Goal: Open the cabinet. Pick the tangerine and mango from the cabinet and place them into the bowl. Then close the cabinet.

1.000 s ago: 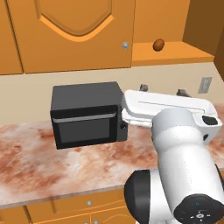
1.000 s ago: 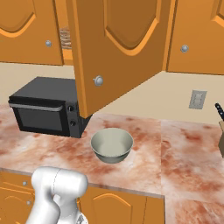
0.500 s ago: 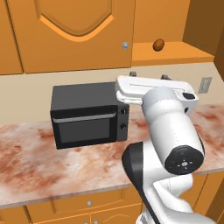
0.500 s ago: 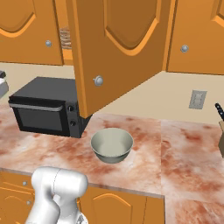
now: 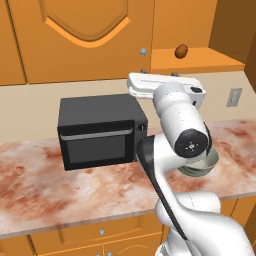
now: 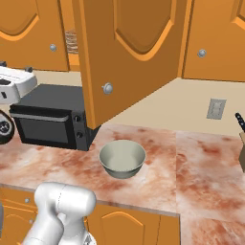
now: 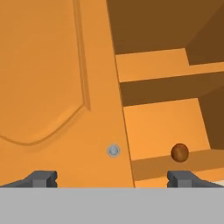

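With jaws spread wide and empty, the two-finger gripper (image 7: 113, 178) is facing the closed left door (image 7: 52, 87) of the large orange wooden cabinet (image 7: 157, 122), risking clipping that door's edge while reaching toward the small round brownish-red fruit (image 7: 179, 152) at lower right.

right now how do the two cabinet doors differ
The left cabinet door is shut, flat against the front; the right cabinet door is swung wide open over the counter. The left one hides its shelves; the right one leaves the lower shelf bare to view, with a small fruit about midway back on it. Both are orange, with arched panels and round silver knobs.
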Motion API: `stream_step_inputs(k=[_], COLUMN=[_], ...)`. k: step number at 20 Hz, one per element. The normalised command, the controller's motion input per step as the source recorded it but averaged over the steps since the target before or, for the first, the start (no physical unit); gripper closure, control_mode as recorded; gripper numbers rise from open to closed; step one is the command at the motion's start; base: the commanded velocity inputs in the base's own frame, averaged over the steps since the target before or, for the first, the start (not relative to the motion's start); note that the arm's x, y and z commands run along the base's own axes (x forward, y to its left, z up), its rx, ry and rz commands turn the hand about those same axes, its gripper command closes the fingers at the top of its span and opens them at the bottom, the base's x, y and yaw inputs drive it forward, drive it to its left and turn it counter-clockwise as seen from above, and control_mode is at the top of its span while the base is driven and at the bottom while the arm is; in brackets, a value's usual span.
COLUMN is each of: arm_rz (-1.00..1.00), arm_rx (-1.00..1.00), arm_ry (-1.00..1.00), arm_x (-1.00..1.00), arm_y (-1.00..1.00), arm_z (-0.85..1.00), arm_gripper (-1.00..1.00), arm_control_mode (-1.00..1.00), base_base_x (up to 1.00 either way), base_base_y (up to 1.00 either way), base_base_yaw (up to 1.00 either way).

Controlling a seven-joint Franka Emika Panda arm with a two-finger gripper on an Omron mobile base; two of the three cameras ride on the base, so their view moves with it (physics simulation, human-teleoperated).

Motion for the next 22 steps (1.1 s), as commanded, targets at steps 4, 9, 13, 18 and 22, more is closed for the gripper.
stream_step_inputs(k=[4,9,13,18,22], arm_rz=[0.0,0.0,0.0,-0.01,0.0], arm_rx=[0.0,0.0,0.0,0.0,0.0], arm_ry=[0.0,0.0,0.0,0.0,0.0], arm_x=[0.67,0.7,0.74,0.61,0.67], arm_y=[-0.08,0.0,0.0,0.0,0.0], arm_z=[0.0,0.0,0.0,0.0,0.0], arm_gripper=[-1.0,-1.0,-1.0,-1.0,-1.0], arm_control_mode=[-1.0,-1.0,-1.0,-1.0,-1.0], base_base_x=[0.0,0.0,0.0,0.0,0.0], base_base_y=[0.0,0.0,0.0,0.0,0.0], base_base_yaw=[0.0,0.0,0.0,0.0,0.0])
